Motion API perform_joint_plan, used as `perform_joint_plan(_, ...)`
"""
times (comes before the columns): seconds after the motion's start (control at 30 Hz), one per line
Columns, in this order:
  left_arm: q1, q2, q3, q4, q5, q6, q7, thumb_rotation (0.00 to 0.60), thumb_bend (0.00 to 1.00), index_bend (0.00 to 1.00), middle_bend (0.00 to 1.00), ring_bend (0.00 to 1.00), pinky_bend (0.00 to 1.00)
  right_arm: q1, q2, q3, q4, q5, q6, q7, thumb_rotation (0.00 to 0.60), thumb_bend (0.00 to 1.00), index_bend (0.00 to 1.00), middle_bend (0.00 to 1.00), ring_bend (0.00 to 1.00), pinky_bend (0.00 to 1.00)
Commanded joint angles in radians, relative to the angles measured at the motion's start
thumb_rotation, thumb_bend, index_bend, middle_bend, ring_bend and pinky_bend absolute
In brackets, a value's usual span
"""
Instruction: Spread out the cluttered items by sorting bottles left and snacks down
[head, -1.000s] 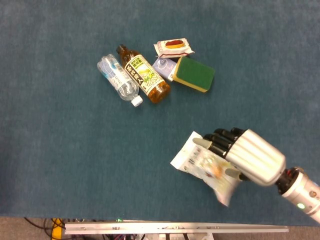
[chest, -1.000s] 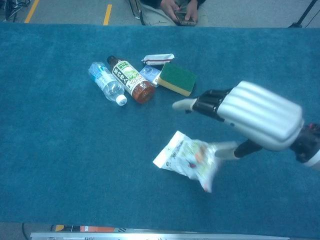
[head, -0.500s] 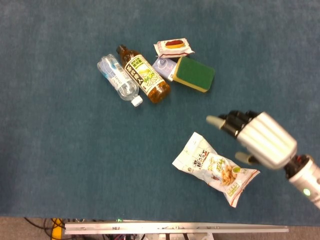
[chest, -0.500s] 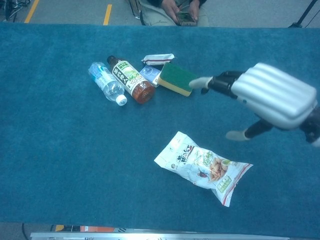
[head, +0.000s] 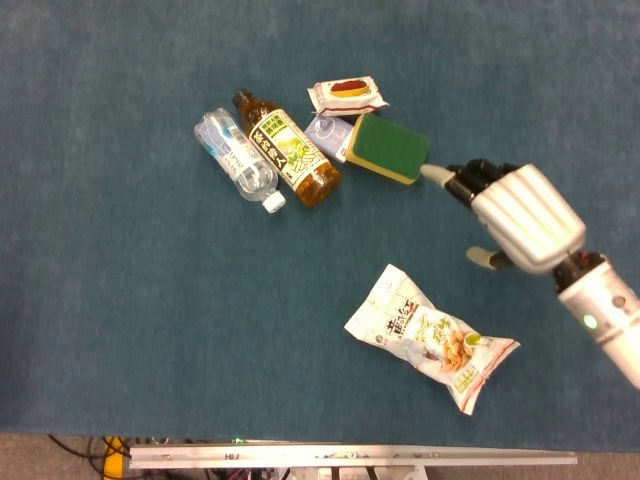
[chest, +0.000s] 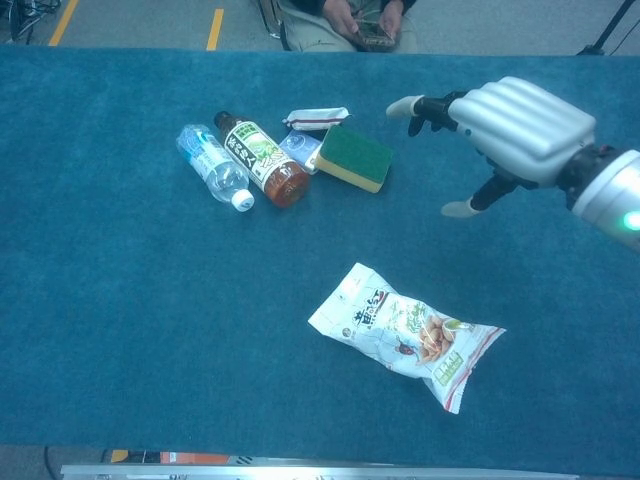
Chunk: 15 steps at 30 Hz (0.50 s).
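Right hand (head: 515, 215), centre right, fingers spread and empty, just beside sponge (head: 391, 148); snack bag (head: 430, 335) already lower centre; cluttered group upper centre: small snack packet (head: 346, 95), tea bottle (head: 286, 148), water bottle (head: 236, 158); advise grasping the packet cleanly, without nudging bottles.

My silver right hand (head: 522, 215); teal cloth (head: 120, 320); green-yellow sponge (head: 390, 148); amber tea bottle (head: 287, 148); white snack bag (head: 430, 335).
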Motion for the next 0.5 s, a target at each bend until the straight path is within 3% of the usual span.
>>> perform_joint_plan(0.03, -0.001, -0.001, 0.0, 0.001, 0.0, -0.001, -0.001, 0.6, 0.26, 0.2, 0.15, 0.05, 0.16, 0.036, -0.034, 0.041, 0.036, 0.091, -0.033, -0.04, 0.6, 0.0, 0.16, 0.31, 0.29, 0.55)
perform_joint_plan(0.5, 0.007, 0.003, 0.003, 0.008, 0.0, 0.006, -0.011, 0.6, 0.26, 0.2, 0.15, 0.05, 0.16, 0.182, -0.16, 0.133, 0.162, 0.405, -0.08, -0.178, 0.6, 0.0, 0.15, 0.3, 0.24, 0.45)
